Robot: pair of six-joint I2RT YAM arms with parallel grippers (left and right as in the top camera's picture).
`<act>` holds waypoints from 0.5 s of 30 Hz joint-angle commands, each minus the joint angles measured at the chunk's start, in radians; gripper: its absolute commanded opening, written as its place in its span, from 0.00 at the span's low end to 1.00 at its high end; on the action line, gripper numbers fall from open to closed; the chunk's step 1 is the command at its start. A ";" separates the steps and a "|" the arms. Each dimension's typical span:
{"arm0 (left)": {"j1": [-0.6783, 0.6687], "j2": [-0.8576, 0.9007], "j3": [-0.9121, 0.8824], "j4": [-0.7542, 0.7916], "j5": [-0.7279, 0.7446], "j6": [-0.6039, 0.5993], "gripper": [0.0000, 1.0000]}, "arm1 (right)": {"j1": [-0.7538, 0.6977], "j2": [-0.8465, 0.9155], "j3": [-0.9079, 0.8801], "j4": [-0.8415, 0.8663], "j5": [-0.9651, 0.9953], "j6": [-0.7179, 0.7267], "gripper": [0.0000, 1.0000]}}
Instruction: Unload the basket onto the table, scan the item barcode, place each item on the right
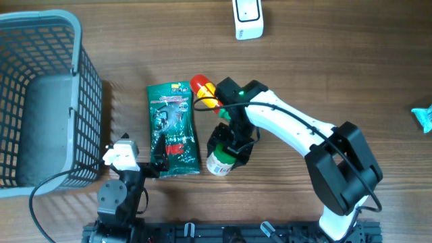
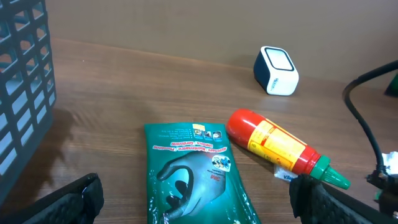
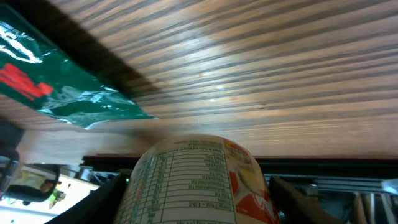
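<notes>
**Tabletop seen from above, two arms at work.** The right gripper [image 3: 196,186] is clamped on a white container [image 1: 219,164] with a green band. The container's printed nutrition panel faces the wrist camera. It sits near the front of the table [image 1: 324,74], just beside the lower right corner of a green pouch [image 1: 173,128]. I cannot tell whether it rests on the wood or is raised. The left gripper [image 2: 196,186] stands with its fingers [image 2: 81,199] spread wide and holds nothing, at the pouch's near end. A red bottle [image 2: 273,146] with a yellow label lies right of the pouch. The white scanner [image 1: 248,19] stands at the far edge, well apart from the container. A grey mesh basket [image 1: 88,101] occupies the left side.
</notes>
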 commanded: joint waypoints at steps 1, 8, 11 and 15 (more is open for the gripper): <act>0.003 -0.004 -0.004 0.001 0.008 0.019 1.00 | 0.011 -0.008 0.020 0.021 -0.092 0.038 0.49; 0.003 -0.004 -0.004 0.001 0.008 0.019 1.00 | 0.011 -0.008 0.020 0.023 -0.176 -0.042 0.45; 0.003 -0.004 -0.004 0.001 0.008 0.019 1.00 | 0.011 -0.008 0.020 0.020 -0.176 -0.070 0.46; 0.003 -0.004 -0.004 0.001 0.008 0.019 1.00 | 0.009 -0.008 0.020 0.019 -0.175 -0.108 0.45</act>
